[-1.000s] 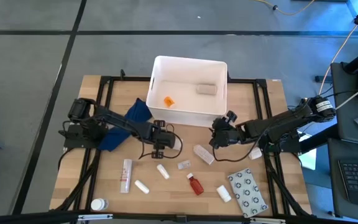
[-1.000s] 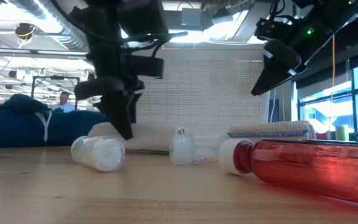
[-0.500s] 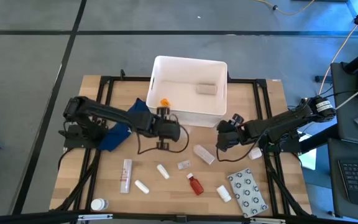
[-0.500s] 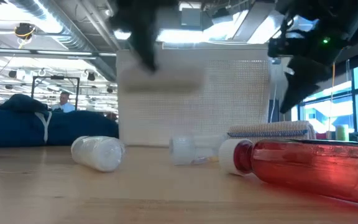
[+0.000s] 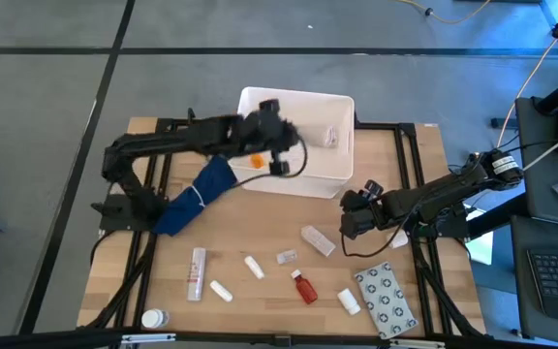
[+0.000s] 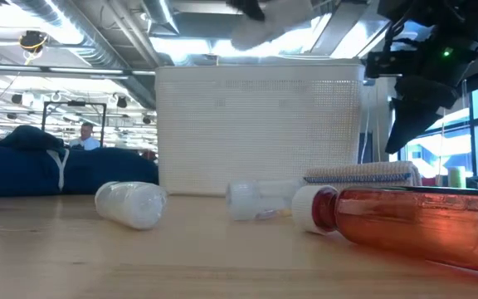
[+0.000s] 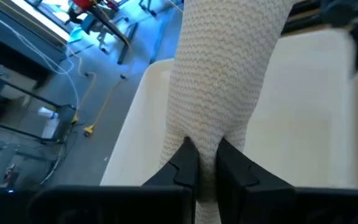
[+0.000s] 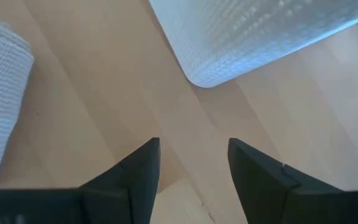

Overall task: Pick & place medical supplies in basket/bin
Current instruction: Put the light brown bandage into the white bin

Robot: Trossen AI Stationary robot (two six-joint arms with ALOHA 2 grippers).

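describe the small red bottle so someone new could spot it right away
Start at the white bin at the table's far middle and come toward the near edge. Among the scattered supplies there, the red bottle lies on its side beside the grey ring-patterned packet. It is the only red item; its neighbours are white.

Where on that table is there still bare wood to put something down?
Bare wood lies between the blue cloth and the right gripper, in front of the white tub. The far right corner beside the tub also looks free. The near strip is crowded: a white tube, small rolls, a red bottle and a ring-patterned packet.
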